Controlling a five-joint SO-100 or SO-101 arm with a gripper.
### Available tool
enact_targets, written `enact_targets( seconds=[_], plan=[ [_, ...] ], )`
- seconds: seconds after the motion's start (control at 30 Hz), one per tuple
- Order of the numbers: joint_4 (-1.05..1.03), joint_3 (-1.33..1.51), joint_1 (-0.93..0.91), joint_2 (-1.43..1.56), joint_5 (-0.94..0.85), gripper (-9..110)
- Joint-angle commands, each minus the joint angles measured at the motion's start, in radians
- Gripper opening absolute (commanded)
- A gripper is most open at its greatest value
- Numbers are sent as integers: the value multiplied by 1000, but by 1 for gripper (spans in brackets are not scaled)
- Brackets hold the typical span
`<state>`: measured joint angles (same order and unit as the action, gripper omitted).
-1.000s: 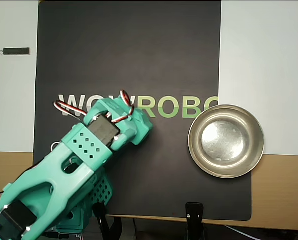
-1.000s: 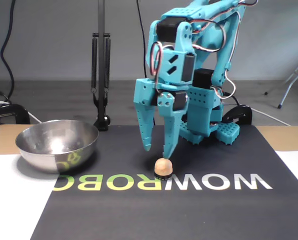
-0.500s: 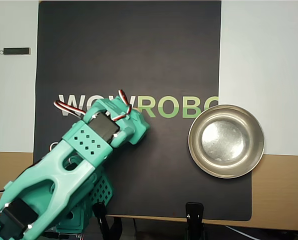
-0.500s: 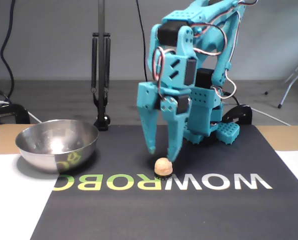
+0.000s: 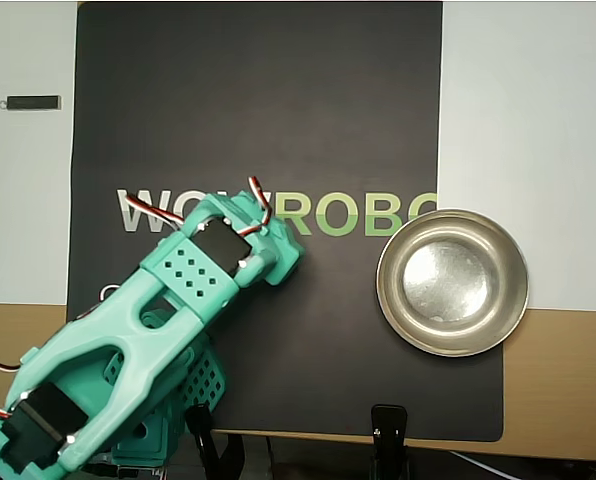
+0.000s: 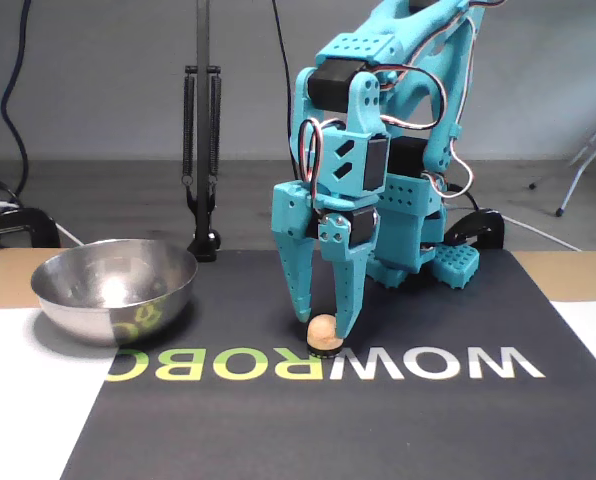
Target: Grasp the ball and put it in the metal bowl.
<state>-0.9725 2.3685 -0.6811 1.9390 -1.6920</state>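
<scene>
In the fixed view the two teal fingers [image 6: 304,295] point straight down and stand apart, spread wider than the ball [image 6: 322,330], with their tips lowered to either side of it; the tip on the right of that view sits against or just beside the ball's edge, the one on the left hangs a little off, and whether either truly touches cannot be told. Nothing is clamped between them. The ball, a small peach-tan sphere, rests on a low dark base on the black mat [image 6: 398,420], right at the top edge of the printed white and green letters [image 6: 418,364]. From overhead the ball is hidden under the teal arm [image 5: 168,320], whose wrist block with red and white wires covers the middle of the lettering [image 5: 358,213]. The metal bowl [image 5: 452,283] stands well apart from the fingers, at the mat's right edge in the overhead view and at the left in the fixed view, upright, its shiny inside holding nothing. The mat lies on a desk [image 5: 518,120] partly white, partly wood-coloured, and a small dark bar [image 5: 33,102] lies on the white part at upper left overhead.
</scene>
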Motion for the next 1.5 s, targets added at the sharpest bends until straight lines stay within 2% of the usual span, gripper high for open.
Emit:
enact_targets(
  seconds=[0.0,1.47],
  plan=[
    [6,-12,8,-8,-6,56],
    [55,0,14,-44,-5,56]
  ],
)
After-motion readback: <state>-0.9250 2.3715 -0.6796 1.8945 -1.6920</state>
